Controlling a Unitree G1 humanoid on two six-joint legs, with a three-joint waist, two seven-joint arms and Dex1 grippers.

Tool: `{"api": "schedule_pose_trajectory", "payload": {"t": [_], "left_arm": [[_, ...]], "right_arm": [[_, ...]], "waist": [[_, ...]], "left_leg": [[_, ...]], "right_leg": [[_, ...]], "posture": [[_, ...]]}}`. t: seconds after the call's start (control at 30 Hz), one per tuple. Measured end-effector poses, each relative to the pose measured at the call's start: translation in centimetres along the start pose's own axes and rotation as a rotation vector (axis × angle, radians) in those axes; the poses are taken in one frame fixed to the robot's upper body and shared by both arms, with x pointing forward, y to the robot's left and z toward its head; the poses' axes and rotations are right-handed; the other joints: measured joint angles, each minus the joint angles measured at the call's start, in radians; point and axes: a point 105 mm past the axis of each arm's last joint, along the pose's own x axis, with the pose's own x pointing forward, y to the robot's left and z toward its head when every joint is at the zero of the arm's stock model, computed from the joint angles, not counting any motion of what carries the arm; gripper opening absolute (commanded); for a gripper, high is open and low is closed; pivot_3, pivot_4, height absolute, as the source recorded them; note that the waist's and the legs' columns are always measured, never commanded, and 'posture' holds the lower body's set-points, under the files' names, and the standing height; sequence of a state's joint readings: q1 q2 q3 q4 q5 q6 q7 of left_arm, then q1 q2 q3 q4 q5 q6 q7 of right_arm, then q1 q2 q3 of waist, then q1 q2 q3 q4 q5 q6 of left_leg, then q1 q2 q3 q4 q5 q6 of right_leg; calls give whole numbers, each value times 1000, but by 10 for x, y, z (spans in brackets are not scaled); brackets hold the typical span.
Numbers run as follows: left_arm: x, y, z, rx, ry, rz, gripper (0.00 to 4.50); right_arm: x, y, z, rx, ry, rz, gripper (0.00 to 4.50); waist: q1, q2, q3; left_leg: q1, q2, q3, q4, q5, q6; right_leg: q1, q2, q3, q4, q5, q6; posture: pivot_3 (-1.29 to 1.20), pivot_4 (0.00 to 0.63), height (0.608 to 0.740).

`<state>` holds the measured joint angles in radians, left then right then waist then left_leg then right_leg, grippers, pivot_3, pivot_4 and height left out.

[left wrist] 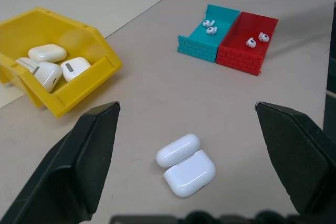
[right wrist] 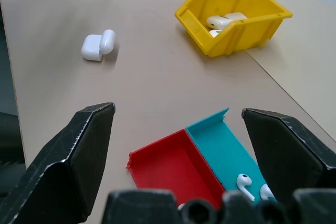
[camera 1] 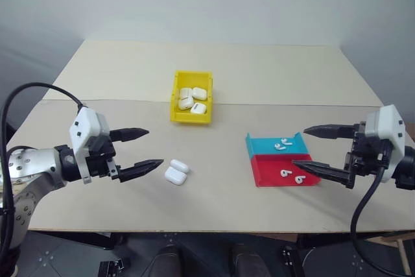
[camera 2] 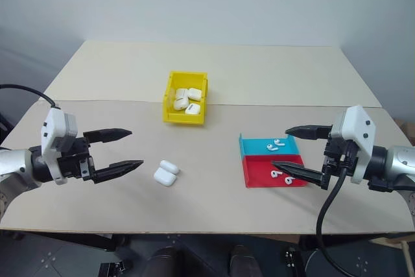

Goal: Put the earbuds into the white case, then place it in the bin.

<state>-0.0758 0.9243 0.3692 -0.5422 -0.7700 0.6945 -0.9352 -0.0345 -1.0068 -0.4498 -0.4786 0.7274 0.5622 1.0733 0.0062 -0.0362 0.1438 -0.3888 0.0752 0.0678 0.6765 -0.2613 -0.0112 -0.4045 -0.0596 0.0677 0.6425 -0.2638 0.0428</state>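
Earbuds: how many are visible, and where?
4, all loose in the sloped tray: two in its teal half, two in its red half. None looks hidden.

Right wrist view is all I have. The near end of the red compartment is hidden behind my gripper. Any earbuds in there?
Observer: Yes, two earbuds lie at the near end of the red compartment.
Operator: Where's the left gripper? Is it on the loose case yet?
Observer: No. The left gripper hangs open just to the left of the white case and is not touching it. The case lies on the table with its lid flipped open.
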Motion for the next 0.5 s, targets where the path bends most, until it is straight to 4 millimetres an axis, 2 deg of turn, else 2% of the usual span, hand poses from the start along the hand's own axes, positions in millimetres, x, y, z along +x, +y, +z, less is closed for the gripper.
{"api": "schedule_pose_trajectory", "payload": {"t": [0.33, 0.5], "left_arm": [[0, 5, -1, -13, 25, 39, 4478], [5, 8, 7, 17, 56, 137, 4478]], "right_arm": [[1, -4, 0, -3, -10, -21, 4498], [2, -7, 3, -15, -17, -24, 4498]], "waist": [[0, 0, 0], [0, 0, 0]], "left_leg": [[0, 0, 0, 0, 0, 0], [0, 0, 0, 0, 0, 0]], "right_leg": [[0, 0, 0, 0, 0, 0], [0, 0, 0, 0, 0, 0]], "posture": [[0, 150, 740], [0, 150, 740]]}}
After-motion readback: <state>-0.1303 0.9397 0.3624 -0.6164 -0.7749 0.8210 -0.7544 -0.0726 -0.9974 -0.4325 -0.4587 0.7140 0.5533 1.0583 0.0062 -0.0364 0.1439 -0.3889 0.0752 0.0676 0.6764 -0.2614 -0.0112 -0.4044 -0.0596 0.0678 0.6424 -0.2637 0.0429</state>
